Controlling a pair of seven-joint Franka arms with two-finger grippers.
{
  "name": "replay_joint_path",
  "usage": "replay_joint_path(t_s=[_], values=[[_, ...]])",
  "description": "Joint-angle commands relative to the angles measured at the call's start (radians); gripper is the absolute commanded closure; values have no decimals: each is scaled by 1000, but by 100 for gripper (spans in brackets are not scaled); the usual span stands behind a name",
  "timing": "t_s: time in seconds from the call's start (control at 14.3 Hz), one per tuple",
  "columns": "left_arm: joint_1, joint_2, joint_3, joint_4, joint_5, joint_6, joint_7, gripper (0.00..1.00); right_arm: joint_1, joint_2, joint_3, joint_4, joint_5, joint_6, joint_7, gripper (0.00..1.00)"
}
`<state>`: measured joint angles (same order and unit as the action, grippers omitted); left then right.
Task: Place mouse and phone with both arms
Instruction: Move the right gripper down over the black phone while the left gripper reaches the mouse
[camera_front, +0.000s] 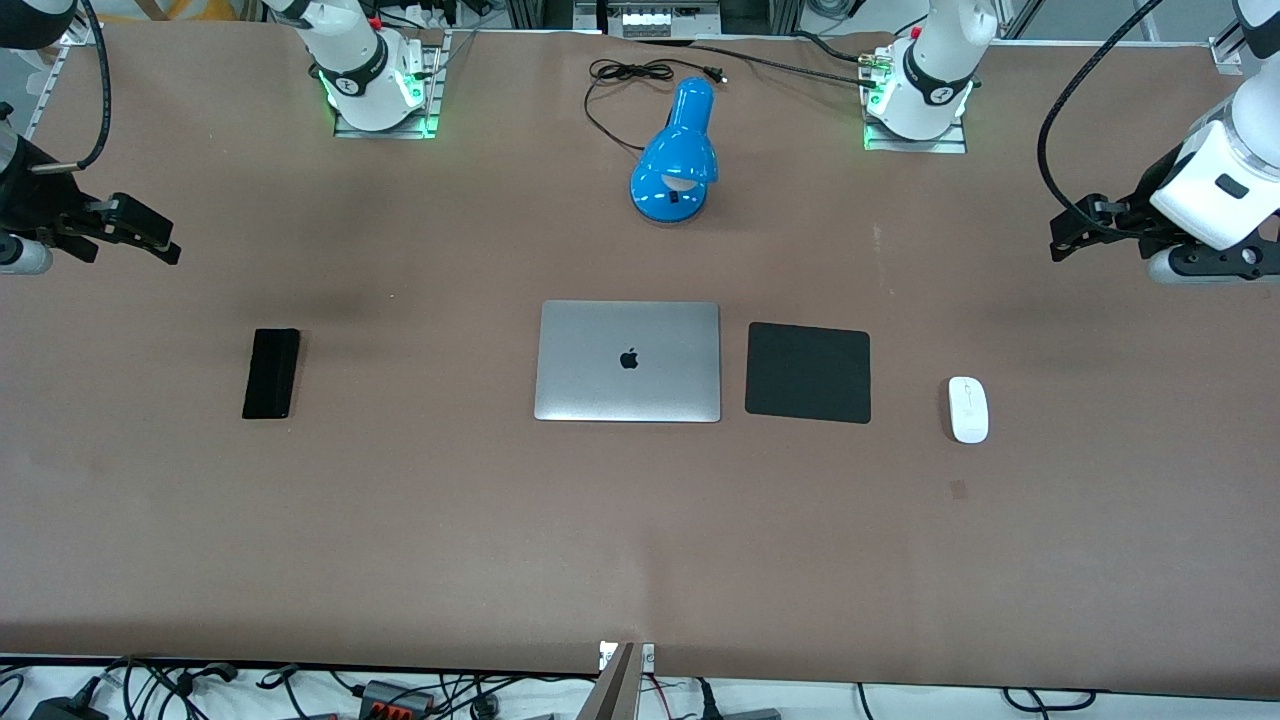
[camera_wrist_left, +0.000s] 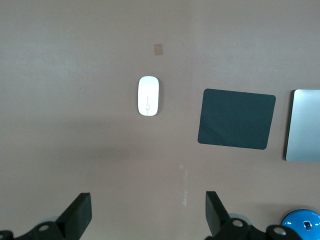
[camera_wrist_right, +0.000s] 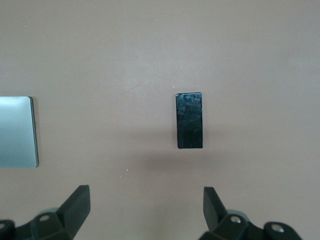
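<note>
The white mouse (camera_front: 968, 409) lies on the brown table toward the left arm's end, beside a black mat (camera_front: 808, 372); it also shows in the left wrist view (camera_wrist_left: 148, 103). The black phone (camera_front: 271, 373) lies flat toward the right arm's end and shows in the right wrist view (camera_wrist_right: 189, 120). My left gripper (camera_front: 1062, 235) hangs open and empty above the table at its own end; its jaws stand wide apart in its wrist view (camera_wrist_left: 148, 210). My right gripper (camera_front: 165, 240) hangs open and empty above the table at its end, jaws wide apart (camera_wrist_right: 146, 205).
A closed silver laptop (camera_front: 628, 361) lies mid-table between the phone and the mat. A blue desk lamp (camera_front: 676, 160) with a black cord stands near the arm bases. A small dark patch (camera_front: 958, 488) marks the table nearer the front camera than the mouse.
</note>
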<state>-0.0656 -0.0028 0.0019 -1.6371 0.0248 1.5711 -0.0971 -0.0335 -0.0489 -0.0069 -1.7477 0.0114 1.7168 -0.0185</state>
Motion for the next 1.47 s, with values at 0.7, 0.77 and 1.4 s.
replay_joint_path(t_s=[0.7,0.77,1.4], values=[[0,3,1,17,21,-22,-6,0,-12,-25,8,-19,-1,-8,-14,0],[0,3,1,16,21,-35,-7,0,-12,-23,8,-19,-1,-6,-14,0],[1,29,10,33,21,-207,5,0,-19,128,7,-15,-13,64,-3,0]])
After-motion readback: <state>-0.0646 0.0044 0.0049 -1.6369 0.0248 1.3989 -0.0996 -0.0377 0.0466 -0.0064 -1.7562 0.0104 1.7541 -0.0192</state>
